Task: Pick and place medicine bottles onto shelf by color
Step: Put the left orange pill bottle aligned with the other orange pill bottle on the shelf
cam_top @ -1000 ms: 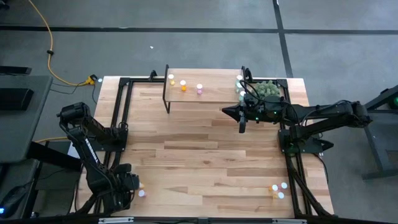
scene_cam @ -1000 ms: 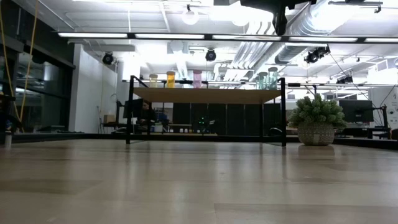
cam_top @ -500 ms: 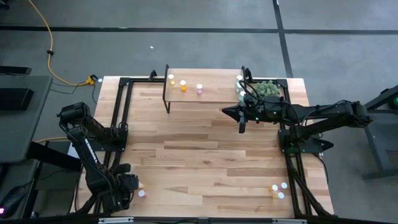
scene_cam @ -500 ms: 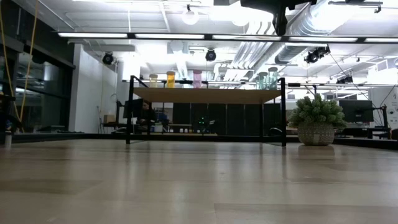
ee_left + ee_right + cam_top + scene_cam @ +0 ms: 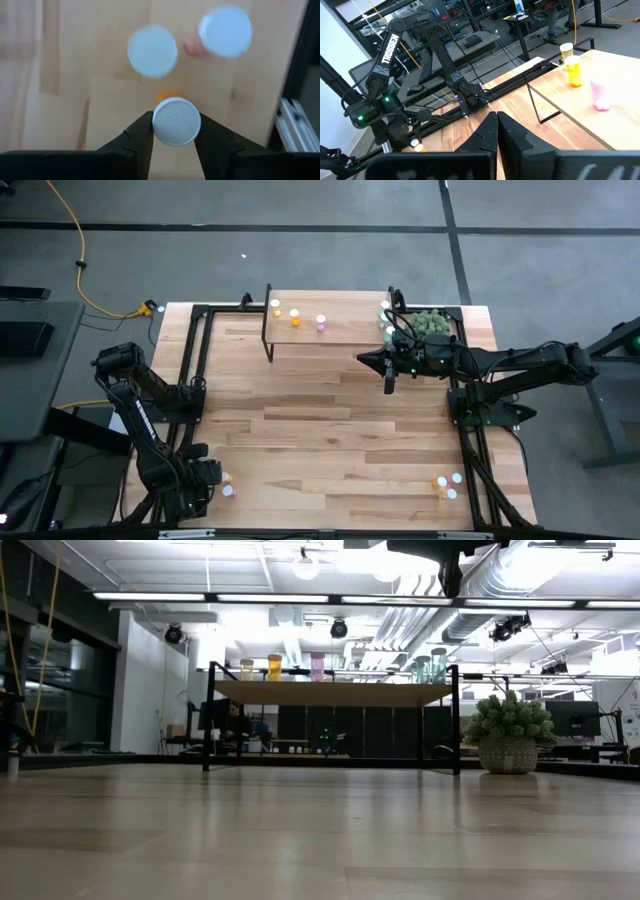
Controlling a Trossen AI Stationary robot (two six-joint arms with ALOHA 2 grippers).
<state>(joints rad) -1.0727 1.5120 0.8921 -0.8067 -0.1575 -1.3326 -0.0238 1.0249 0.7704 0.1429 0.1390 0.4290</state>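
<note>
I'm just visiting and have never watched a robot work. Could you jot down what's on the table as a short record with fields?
Shelf: at the table's far edge, holding a yellow bottle, an orange bottle, a pink bottle and pale blue ones at its right end.
Left gripper: near left corner, fingers closed on a white-capped bottle.
Right gripper: shut, empty, beside the shelf.
Plant: far right.
Waiting bottles: near right corner.

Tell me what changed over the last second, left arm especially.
Little shows from above: the left gripper sits at the table's near-left corner as before. Its wrist view now has the fingers pressed on the cap of an orange bottle. The right gripper, the shelf and its bottles have not moved.
</note>
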